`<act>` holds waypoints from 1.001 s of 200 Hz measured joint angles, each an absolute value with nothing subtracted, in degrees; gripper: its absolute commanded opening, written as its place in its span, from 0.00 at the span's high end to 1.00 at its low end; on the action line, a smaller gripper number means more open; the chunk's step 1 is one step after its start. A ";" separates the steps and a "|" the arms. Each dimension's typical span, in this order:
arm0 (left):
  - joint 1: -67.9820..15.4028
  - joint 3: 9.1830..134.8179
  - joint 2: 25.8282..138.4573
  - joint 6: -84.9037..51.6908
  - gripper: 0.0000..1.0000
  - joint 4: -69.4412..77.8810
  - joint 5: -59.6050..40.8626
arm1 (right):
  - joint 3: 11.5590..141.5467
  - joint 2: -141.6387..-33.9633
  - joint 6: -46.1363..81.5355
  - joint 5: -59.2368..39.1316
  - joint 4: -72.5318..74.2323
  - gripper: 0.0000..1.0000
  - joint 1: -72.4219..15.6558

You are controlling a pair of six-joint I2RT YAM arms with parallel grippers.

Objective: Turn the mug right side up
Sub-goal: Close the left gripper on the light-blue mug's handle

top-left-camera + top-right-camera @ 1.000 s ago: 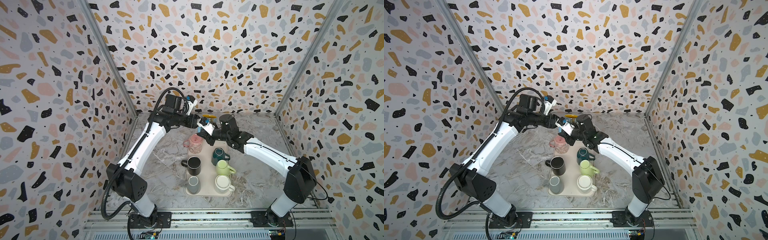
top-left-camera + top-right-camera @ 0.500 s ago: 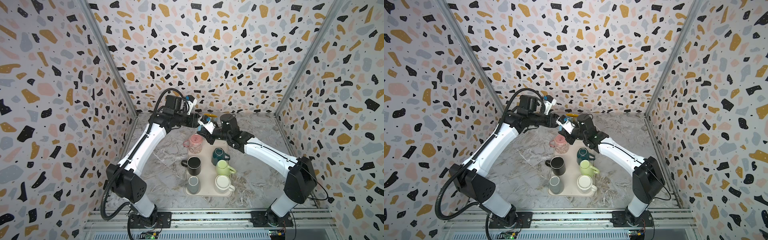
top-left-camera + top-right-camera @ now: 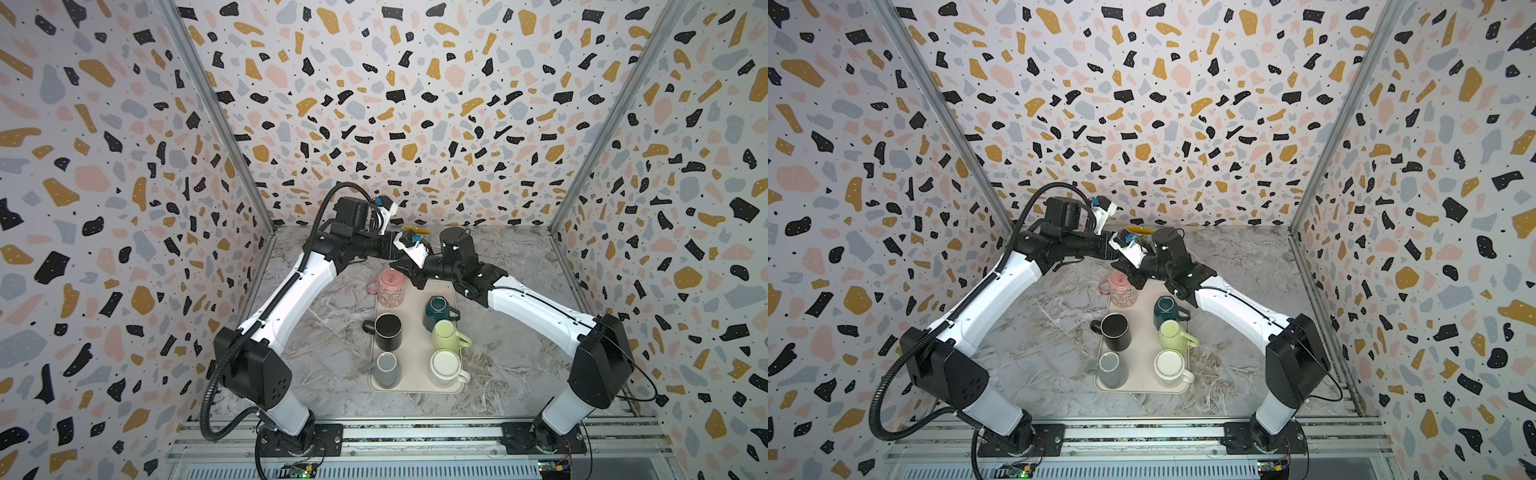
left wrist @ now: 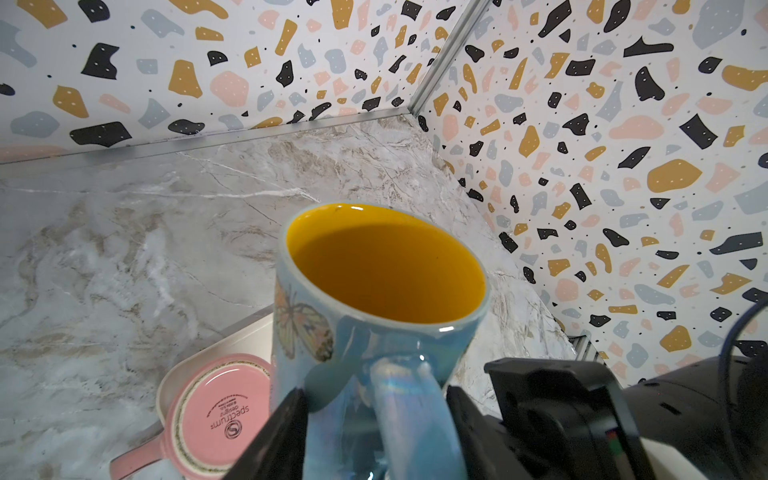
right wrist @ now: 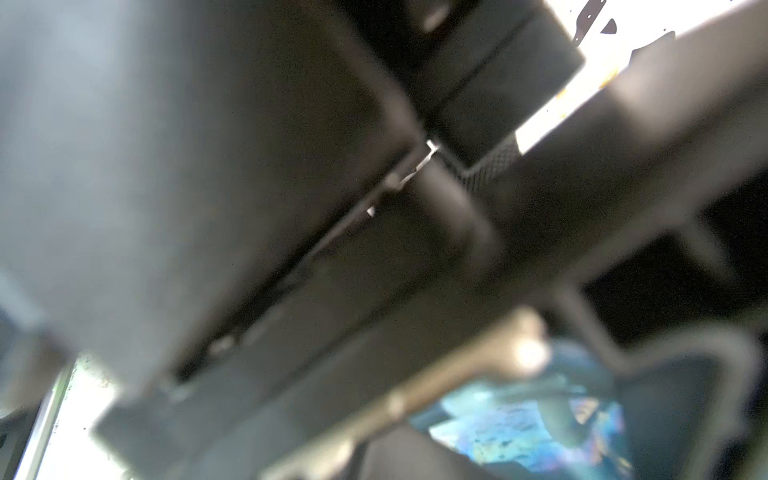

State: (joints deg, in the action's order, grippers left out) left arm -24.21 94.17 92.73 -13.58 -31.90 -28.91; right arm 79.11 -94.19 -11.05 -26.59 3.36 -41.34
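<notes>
While the blue mug (image 4: 386, 282) hangs mouth-up over the tray's (image 3: 413, 353) far end, at the centre of both top views, my left gripper (image 4: 376, 401) straddles its handle, fingers half apart. My right gripper (image 3: 415, 262) is pinched narrow on the mug.

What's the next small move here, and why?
Probably close the left gripper onto the handle of the blue mug. In the left wrist view the mug is already mouth-up and the handle sits between the open fingers with a gap beside it, so there is no firm grip yet.
</notes>
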 measured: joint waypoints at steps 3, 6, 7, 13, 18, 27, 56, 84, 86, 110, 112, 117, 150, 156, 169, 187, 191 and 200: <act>-24.23 94.28 92.75 -13.43 0.53 -32.14 -28.77 | 79.11 -94.19 -11.09 -26.57 3.36 1.00 -41.34; -24.23 94.35 92.75 -13.41 0.54 -32.32 -28.73 | 79.11 -94.19 -11.18 -26.57 3.36 1.00 -41.36; -24.23 94.39 92.75 -13.41 0.54 -32.45 -28.67 | 79.11 -94.19 -11.20 -26.57 3.36 1.00 -41.36; -24.27 94.45 92.75 -13.17 0.57 -32.82 -28.42 | 79.11 -94.19 -11.40 -26.55 3.33 1.00 -41.36; -24.29 94.56 92.75 -12.95 0.59 -33.17 -28.32 | 79.11 -94.19 -11.51 -26.57 3.33 1.00 -41.39; -24.32 94.67 92.75 -12.88 0.63 -33.56 -28.18 | 79.13 -94.19 -11.73 -26.52 3.29 1.00 -41.41; -24.40 94.67 92.75 -12.64 0.69 -34.52 -27.88 | 79.13 -94.19 -12.43 -26.24 2.83 1.00 -41.43; -24.40 95.07 92.95 -12.58 0.78 -36.03 -27.94 | 79.26 -94.19 -13.19 -26.11 1.89 1.00 -41.50; -24.40 95.13 92.99 -12.64 0.79 -36.14 -27.94 | 79.29 -94.19 -13.19 -26.09 1.87 1.00 -41.50; -24.38 95.66 93.17 -12.97 0.92 -36.45 -28.51 | 79.96 -94.19 -14.04 -25.74 0.99 1.00 -41.50; -24.38 95.68 93.17 -12.99 0.93 -36.45 -28.49 | 79.99 -94.19 -14.06 -25.71 0.95 1.00 -41.50; -24.38 95.72 93.17 -12.95 1.00 -36.45 -28.56 | 80.09 -94.19 -14.20 -25.67 0.84 1.00 -41.52; -24.34 96.01 93.56 -12.93 1.00 -36.45 -28.86 | 80.09 -94.19 -14.26 -25.30 0.67 1.00 -41.52; -24.29 96.01 93.60 -12.95 1.00 -36.40 -28.91 | 80.09 -94.21 -14.35 -25.21 0.62 1.00 -41.52; -24.27 96.01 93.62 -12.97 1.00 -36.40 -28.91 | 80.14 -94.21 -14.66 -25.10 0.47 1.00 -41.54; -24.18 96.01 93.62 -13.17 1.00 -35.94 -28.84 | 81.08 -94.26 -15.29 -24.80 -0.86 1.00 -41.54; -24.16 96.01 93.62 -13.15 1.00 -35.79 -28.82 | 81.23 -94.26 -15.46 -24.64 -1.08 1.00 -41.54; -24.16 96.01 93.58 -13.26 1.00 -35.53 -28.84 | 81.76 -94.26 -15.86 -24.49 -1.85 1.00 -41.54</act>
